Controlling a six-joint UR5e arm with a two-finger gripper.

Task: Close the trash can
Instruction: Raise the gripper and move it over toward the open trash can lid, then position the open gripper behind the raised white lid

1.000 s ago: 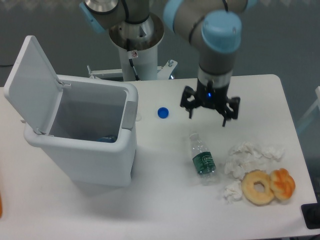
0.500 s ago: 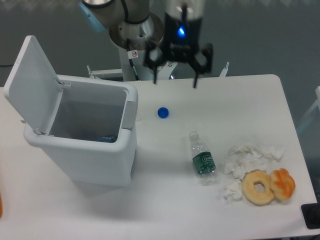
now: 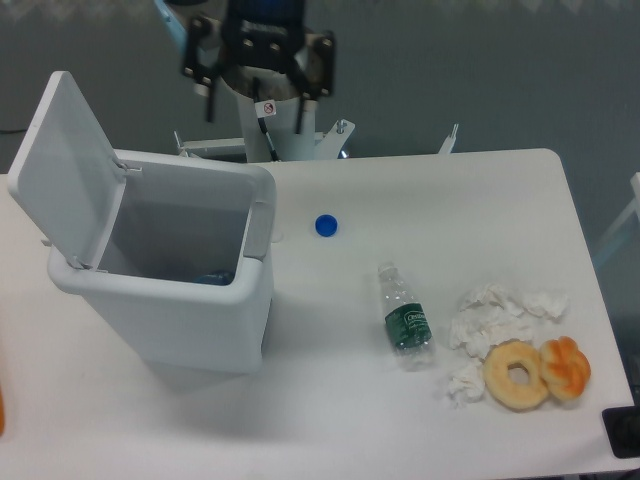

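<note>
The hand (image 3: 257, 88) hangs spread, fingers down, above the trash can (image 3: 170, 270).

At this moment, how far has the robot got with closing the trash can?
Nothing looks done yet: the trash can stands open, its lid tipped up at the left. In hand: the claw, fingers spread and empty, hangs high above the bin's right side, touching nothing. Left: reaching the lid and pushing it down shut.

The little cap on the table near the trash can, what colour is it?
Blue. The cap shows clearly in the fixed camera view, lying on the white table.
</note>
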